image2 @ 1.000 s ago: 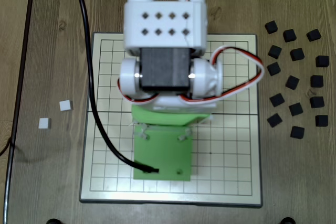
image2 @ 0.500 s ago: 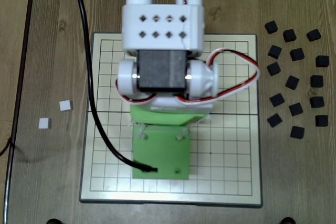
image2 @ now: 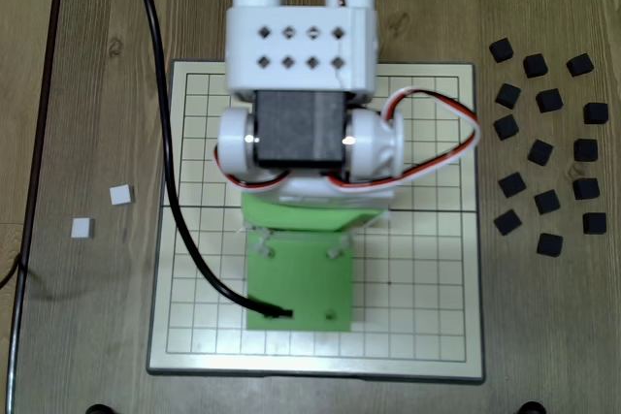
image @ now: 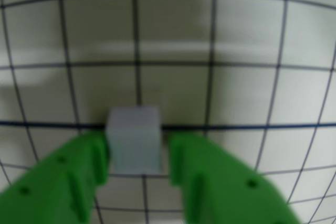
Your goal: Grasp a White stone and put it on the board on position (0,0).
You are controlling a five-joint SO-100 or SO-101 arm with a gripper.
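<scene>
Almost nothing has been shifted in the last second: the arm is kept parked over the board point(image2: 427, 239). The White stone point(image: 134, 139) is held between the gripper point(image: 137, 153) jaws, narrowly parted, on the darker seam line; release is judged imminent.

The wrist view is soft all over: the green hand point(image: 137, 156) and the white stone point(image: 134, 139) between its fingers are blurred, and the grid lines of the board point(image: 247, 30) bow outward toward the edges. A pale band of glare crosses the board above the stone, with dim shadow at the left. The fixed view is evenly lit and sharp, with small bright glints on the arm's white joint point(image2: 374, 143) and faint shadows on the wooden surface point(image2: 87, 317)
</scene>
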